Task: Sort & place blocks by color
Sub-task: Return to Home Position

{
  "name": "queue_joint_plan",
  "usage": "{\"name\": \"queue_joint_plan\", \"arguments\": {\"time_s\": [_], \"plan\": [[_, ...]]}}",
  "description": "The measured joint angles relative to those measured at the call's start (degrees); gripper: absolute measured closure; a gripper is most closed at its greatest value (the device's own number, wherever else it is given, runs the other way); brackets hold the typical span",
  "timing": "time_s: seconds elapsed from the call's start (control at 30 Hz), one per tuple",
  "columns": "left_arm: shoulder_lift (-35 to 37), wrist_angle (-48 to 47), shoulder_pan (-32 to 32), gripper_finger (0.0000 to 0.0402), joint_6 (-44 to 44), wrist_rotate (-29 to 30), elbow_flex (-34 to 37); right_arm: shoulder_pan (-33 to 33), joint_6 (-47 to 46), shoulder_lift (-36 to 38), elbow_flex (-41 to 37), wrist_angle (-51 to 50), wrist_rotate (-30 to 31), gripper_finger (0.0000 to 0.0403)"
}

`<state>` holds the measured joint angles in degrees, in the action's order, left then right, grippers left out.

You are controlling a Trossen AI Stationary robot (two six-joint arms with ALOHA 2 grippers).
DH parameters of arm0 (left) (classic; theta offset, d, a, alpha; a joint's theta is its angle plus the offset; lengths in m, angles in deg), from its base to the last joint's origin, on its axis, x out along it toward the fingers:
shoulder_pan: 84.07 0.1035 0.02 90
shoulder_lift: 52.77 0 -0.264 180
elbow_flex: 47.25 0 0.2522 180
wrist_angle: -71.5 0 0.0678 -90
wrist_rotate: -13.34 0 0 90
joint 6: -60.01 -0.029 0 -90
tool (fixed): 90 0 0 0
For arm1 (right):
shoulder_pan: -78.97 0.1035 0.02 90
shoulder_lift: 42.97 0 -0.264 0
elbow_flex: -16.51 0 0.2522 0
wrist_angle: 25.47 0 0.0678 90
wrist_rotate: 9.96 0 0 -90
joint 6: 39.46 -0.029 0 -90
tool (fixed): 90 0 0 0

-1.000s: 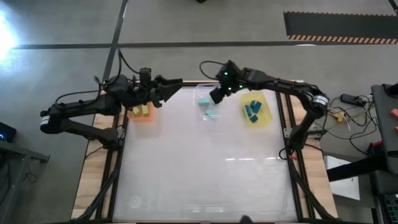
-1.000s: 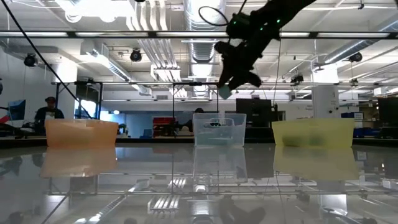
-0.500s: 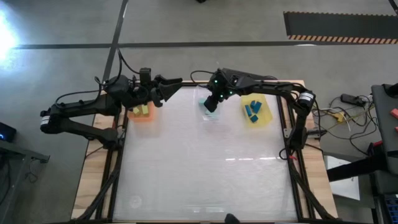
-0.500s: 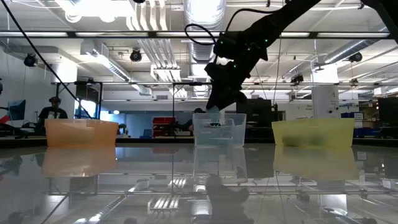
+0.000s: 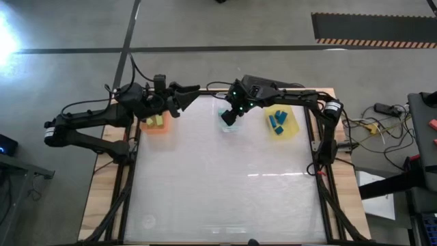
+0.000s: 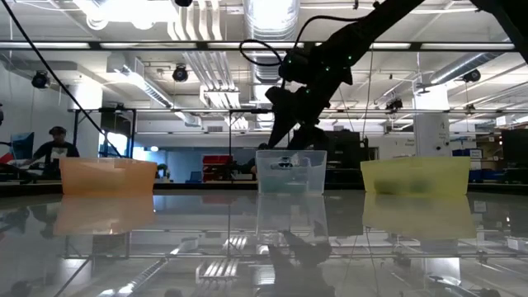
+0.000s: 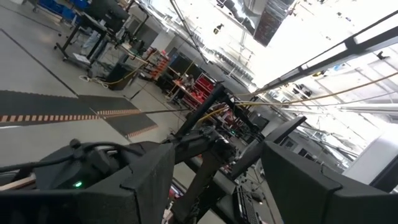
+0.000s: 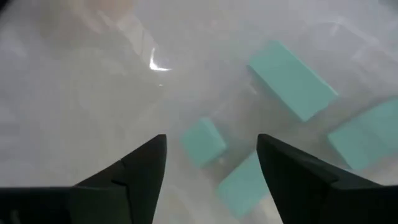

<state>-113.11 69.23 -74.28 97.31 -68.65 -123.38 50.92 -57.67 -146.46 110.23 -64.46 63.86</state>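
My right gripper [image 5: 231, 117] hangs open just above the clear tray [image 6: 290, 172], fingers pointing down into it. In the right wrist view several light teal blocks lie in that tray. A small one [image 8: 204, 142] shows below the gap between my fingers, and neither finger touches it. Longer ones [image 8: 292, 81] lie beside it. Yellow-green blocks [image 5: 156, 121] sit in the orange tray [image 5: 158, 128], and darker blue blocks [image 5: 276, 121] sit in the yellow tray [image 5: 287, 130]. My left gripper [image 5: 191, 96] waits open in the air by the orange tray and holds nothing.
The three trays stand in a row along the table's far edge: orange [image 6: 107, 176] left, clear in the middle, yellow [image 6: 415, 176] right. The glossy tabletop [image 5: 225, 184] spreads toward the near edge. A person [image 6: 54, 148] sits in the room behind.
My right gripper has carried a light teal block a little toward the table's left, over the clear tray, and has come down to its rim. There it has opened and let go of the block, which is now in the clear tray.
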Motion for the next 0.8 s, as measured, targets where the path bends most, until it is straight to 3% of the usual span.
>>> {"name": "queue_joint_plan", "arguments": {"time_s": [0.23, 0.43, 0.63, 0.8], "plan": [[0.0, -0.6, 0.0, 0.0178, -1.1, 0.0, 0.6, 0.4, -2.4, 5.4, 0.2, -3.5, -2.3, 0.0182], [0.9, -7.8, 0.0, 0.0178, -5.4, -2.5, 1.0, 3.4, -0.8, 12.8, -0.3, -5.2, -2.2, 0.0192], [4.2, -7.4, 0.0, 0.0179, -14.3, -14.3, 3.1, 7.5, 3.9, 22.0, -6.1, 5.0, -1.6, 0.0199], [9.9, -7.5, 0.0, 0.0206, -15.7, -16.0, 9.2, 9.5, 8.0, 31.1, -15.4, 15.0, -1.4, 0.0214]]}}
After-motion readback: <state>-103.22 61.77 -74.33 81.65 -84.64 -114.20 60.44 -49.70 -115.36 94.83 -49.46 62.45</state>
